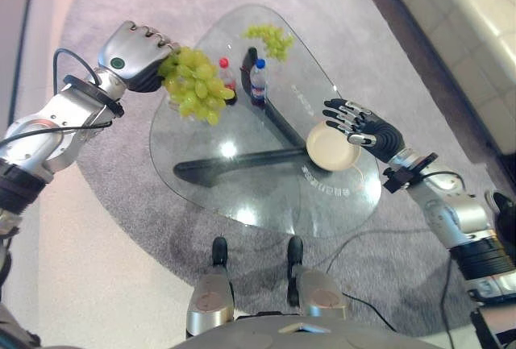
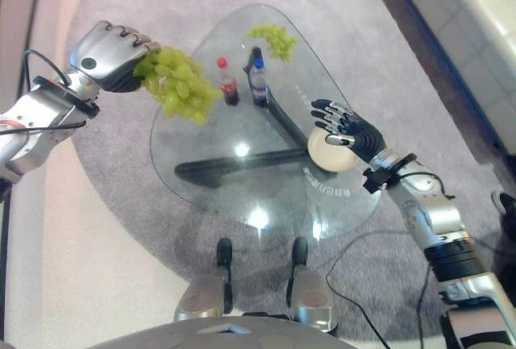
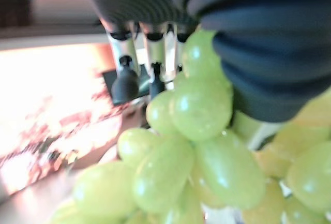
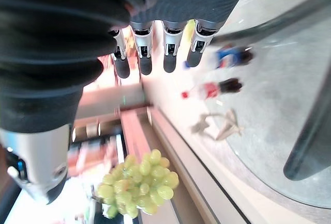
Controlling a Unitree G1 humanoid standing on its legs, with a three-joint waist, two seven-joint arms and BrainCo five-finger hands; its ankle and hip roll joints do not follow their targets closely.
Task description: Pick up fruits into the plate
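My left hand (image 1: 133, 55) is shut on a bunch of green grapes (image 1: 196, 85), held in the air over the left edge of the glass table (image 1: 242, 196). Up close the grapes (image 3: 201, 110) hang under its curled fingers. A second green bunch (image 1: 270, 39) lies at the table's far side. The round cream plate (image 1: 330, 149) sits near the right edge of the table. My right hand (image 1: 367, 127) hovers at the plate's far right rim, open, its fingers (image 4: 155, 58) straight and holding nothing. From that wrist the held bunch (image 4: 137, 185) shows far off.
A red-capped bottle (image 1: 228, 79) and a blue-capped bottle (image 1: 258, 81) stand upright together mid-table, between the held bunch and the plate. A dark frame (image 1: 242, 164) runs under the glass. Grey carpet (image 1: 121, 204) surrounds the table, and a pale sofa (image 1: 476, 27) is at the far right.
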